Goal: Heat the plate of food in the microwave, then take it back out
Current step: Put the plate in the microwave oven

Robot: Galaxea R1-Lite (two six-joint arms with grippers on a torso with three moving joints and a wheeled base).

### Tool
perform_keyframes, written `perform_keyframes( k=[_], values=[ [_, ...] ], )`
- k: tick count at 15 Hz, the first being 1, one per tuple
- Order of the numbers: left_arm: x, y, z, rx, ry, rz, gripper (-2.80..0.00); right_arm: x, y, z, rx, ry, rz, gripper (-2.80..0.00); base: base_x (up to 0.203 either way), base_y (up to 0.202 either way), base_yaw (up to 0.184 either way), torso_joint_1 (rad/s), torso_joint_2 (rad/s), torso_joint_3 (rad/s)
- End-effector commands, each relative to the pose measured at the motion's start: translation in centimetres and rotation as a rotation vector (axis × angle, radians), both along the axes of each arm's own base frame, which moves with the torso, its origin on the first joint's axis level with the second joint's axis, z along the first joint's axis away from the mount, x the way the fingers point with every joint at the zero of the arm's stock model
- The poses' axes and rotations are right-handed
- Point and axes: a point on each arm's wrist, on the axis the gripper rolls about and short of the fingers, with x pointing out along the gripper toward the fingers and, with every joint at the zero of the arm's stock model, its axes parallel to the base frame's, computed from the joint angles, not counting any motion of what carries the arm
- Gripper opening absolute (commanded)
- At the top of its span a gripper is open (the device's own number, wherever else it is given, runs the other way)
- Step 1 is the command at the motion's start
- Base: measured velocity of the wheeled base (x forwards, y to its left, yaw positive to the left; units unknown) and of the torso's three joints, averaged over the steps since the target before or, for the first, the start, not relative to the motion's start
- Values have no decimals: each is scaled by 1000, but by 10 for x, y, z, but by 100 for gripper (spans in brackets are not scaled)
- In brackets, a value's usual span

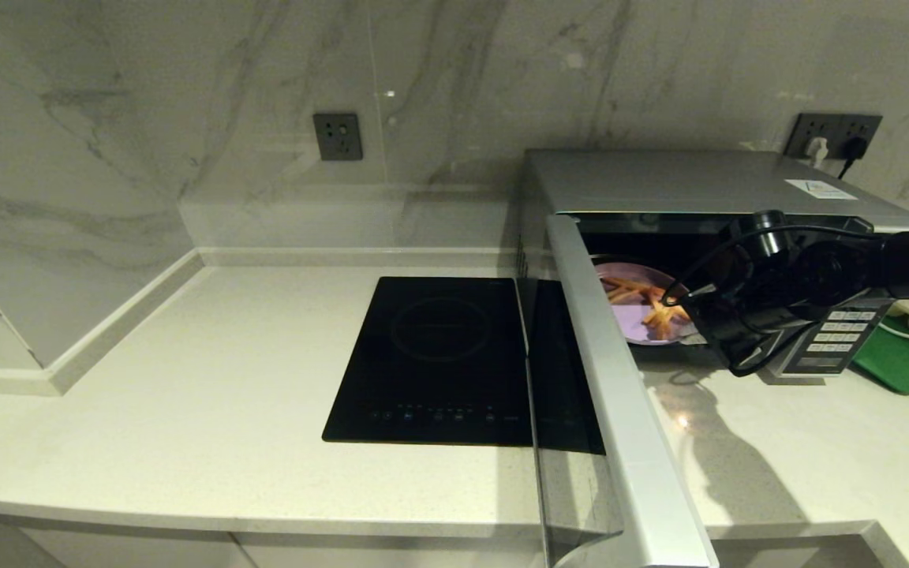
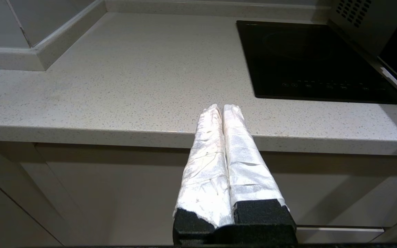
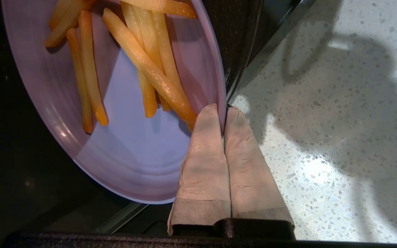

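Observation:
The silver microwave (image 1: 691, 183) stands at the right of the counter with its door (image 1: 620, 394) swung wide open toward me. The lilac plate of food (image 1: 634, 319) with orange fries sits in the cavity mouth, its near edge at the opening. My right gripper (image 1: 695, 331) is shut on the plate's near rim; in the right wrist view the plate of food (image 3: 122, 148) has its rim pinched between the taped fingers (image 3: 205, 151) of that gripper (image 3: 223, 109). My left gripper (image 2: 222, 107) is shut on nothing, parked above the counter's front edge, out of the head view.
A flat black induction cooktop (image 1: 431, 359) lies left of the open door. A green tray (image 1: 908, 359) lies right of the microwave, by its button panel (image 1: 841, 335). Wall sockets (image 1: 833, 136) with plugged cables are behind. Bare counter (image 1: 186, 379) spreads to the left.

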Motion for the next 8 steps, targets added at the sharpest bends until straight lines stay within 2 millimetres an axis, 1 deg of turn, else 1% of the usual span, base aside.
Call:
perform_keyframes(
  k=[1,4,8],
  values=[
    [0,0,0,-1,-1,1,-280,4,-1,-3,5,5,-7,-280,0,0,0,0,0,0],
    [0,0,0,-1,-1,1,-280,6,-1,-4,5,3,-8,-280,0,0,0,0,0,0],
    [0,0,0,-1,-1,1,-280,8,-2,-1,5,-12,-9,-280,0,0,0,0,0,0]
  ],
)
